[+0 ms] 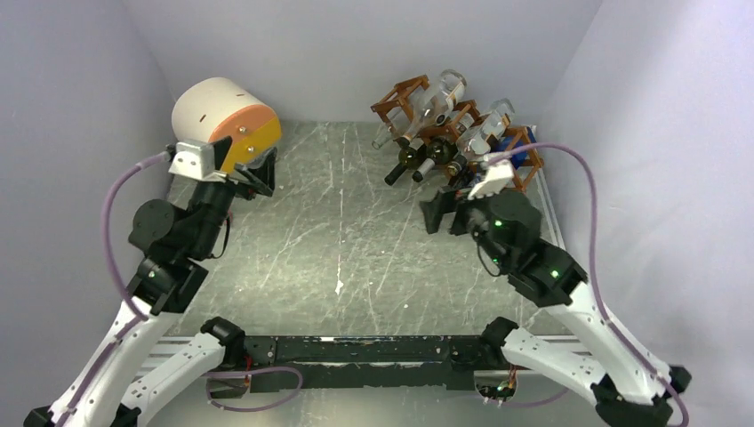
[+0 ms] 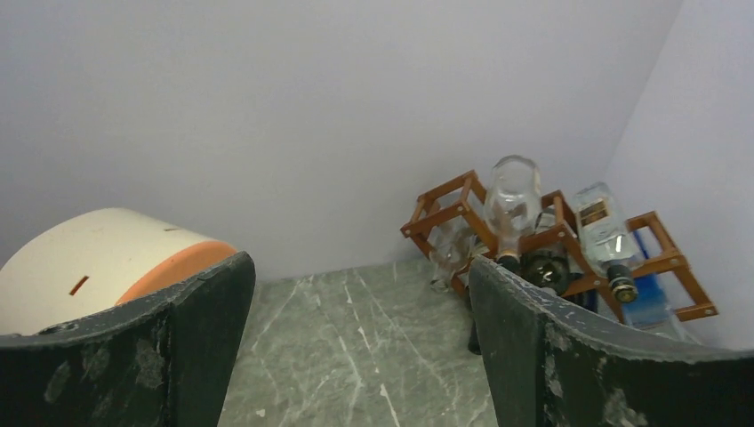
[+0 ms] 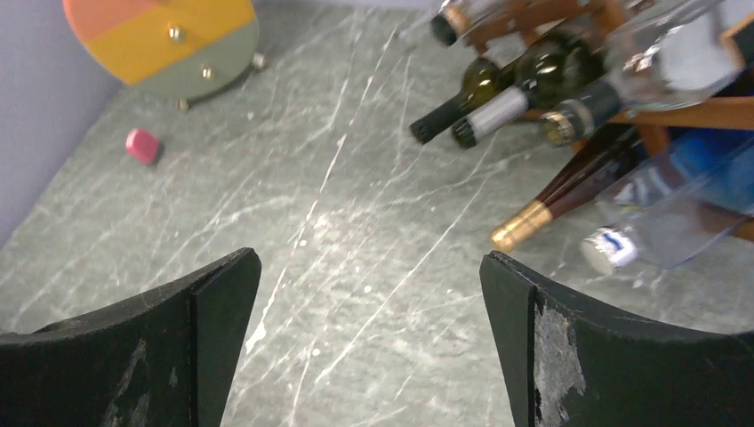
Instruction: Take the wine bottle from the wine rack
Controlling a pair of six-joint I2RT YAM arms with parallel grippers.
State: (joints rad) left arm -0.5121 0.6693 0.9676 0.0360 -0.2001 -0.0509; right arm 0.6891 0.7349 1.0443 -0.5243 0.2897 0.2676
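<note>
Right tool [image 3: 364, 260] hangs released above the desk [image 1: 338, 240], its two dark fingers spread wide with only marbled surface showing between them. We see the wine rack [image 1: 405, 96] just ahead of it and to its right, standing in the far corner of the desk.

Bottles lie in the cubbies with their necks pointing out toward this tool. Closest to its right finger is a gold-capped bottle [image 3: 547, 203], dark and slanting downward. Beside that lies a white-capped clear bottle [image 3: 653, 218], and both sit low in the rack. Further ahead, a dark green wine bottle [image 3: 476, 87] and a silver-necked bottle [image 3: 511, 105] lie side by side, their mouths sticking out past the frame. On the upper row rests a large clear bottle [image 1: 445, 92], with a second clear bottle [image 1: 492, 123] to its right. The right tool stands apart from all of them.

Left tool [image 2: 360, 267] is also released, with its jaws wide. The white-and-orange cylinder [image 1: 218, 116] sits close ahead of it on its left side, partly hidden behind its left finger. We cannot tell whether the two touch. From this tool the rack lies well ahead and to the right.

A small pink piece [image 3: 142, 145] lies on the desk far ahead and left of the right tool, near the cylinder.
</note>
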